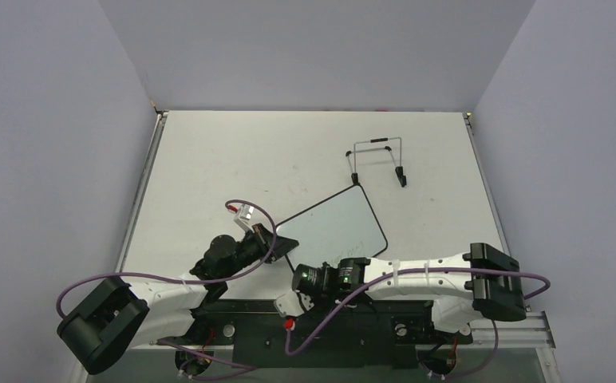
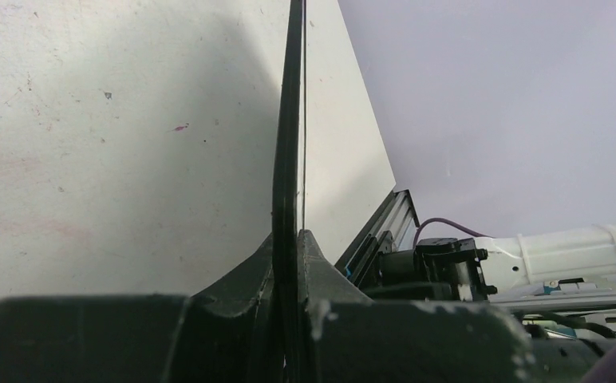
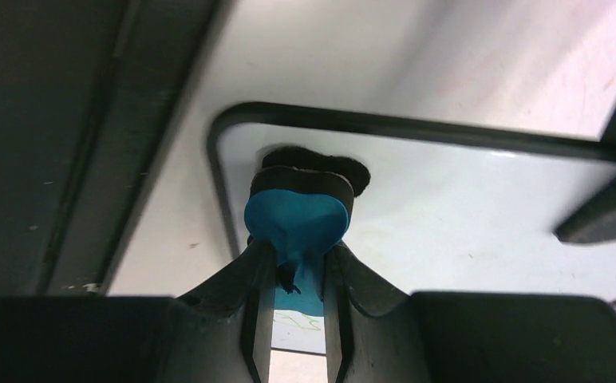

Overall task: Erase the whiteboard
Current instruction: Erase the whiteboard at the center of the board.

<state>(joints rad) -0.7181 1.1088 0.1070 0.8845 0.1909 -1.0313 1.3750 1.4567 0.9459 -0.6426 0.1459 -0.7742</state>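
A white table (image 1: 209,159) fills the overhead view, with two robot arms reaching in from its near edge. The whiteboard (image 1: 333,223) is held at an angle near the middle of the table, close to the arms. A bare wire stand (image 1: 377,159) sits right behind it. The left gripper (image 2: 293,247) is pressed together on the board's thin black frame at its left edge, and its wrist camera sees the board edge-on between the fingers. This grip probably steadies the board so it cannot slide while it is rubbed. The board does not rest flat but is lifted and tilted. The right gripper (image 3: 293,263) pinches a small blue eraser (image 3: 297,215) by its back. The eraser's black felt face touches the white surface just inside a rounded corner of the frame, which suits wiping. Faint green handwriting (image 3: 297,319) shows on the board close beside the eraser, partly hidden by the fingers, so erasing appears unfinished.
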